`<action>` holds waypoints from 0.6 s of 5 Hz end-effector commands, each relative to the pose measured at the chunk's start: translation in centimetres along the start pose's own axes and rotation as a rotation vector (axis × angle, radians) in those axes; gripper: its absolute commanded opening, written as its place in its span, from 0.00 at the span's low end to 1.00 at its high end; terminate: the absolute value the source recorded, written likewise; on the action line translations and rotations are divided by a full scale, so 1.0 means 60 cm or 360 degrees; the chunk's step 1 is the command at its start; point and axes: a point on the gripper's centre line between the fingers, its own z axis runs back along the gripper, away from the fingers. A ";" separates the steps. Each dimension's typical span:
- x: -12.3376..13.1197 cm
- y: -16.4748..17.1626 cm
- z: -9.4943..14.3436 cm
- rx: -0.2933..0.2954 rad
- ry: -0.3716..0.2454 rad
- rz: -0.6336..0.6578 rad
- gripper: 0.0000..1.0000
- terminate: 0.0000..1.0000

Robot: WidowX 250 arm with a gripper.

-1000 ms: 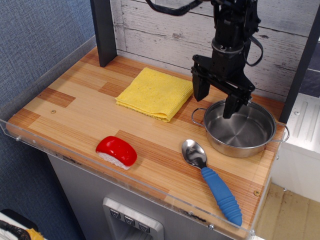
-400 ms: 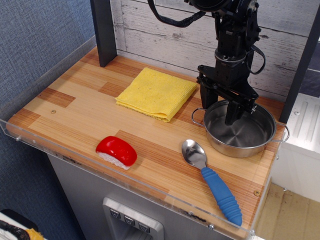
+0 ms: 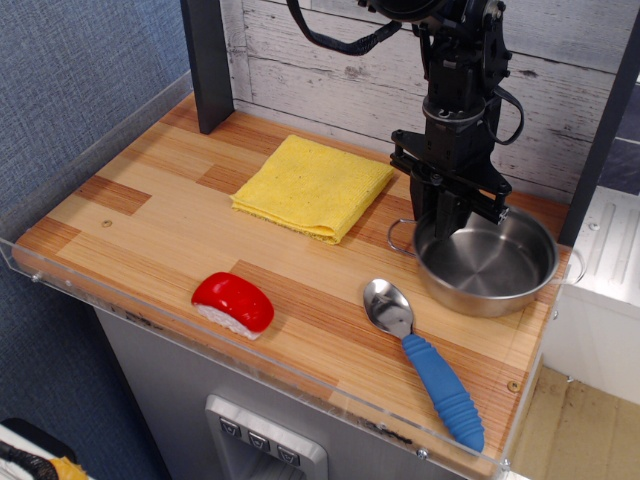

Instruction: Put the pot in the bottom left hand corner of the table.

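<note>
The table (image 3: 150,215) is finished in light and reddish-brown plank stripes, edged by a clear rim. The pot (image 3: 487,264) is shiny silver steel (grey reflections inside). A yellow cloth (image 3: 312,186), a red sushi piece (image 3: 233,303) with a white underside, and a silver spoon (image 3: 425,360) with a blue ribbed handle are noted. The hand (image 3: 447,205) is black.
</note>
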 end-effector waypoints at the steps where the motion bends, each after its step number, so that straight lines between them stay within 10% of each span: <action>1: -0.007 0.003 0.051 -0.0010 -0.0155 0.0022 0.00 0.00; 3: -0.019 0.011 0.083 0.0005 -0.0216 0.0031 0.00 0.00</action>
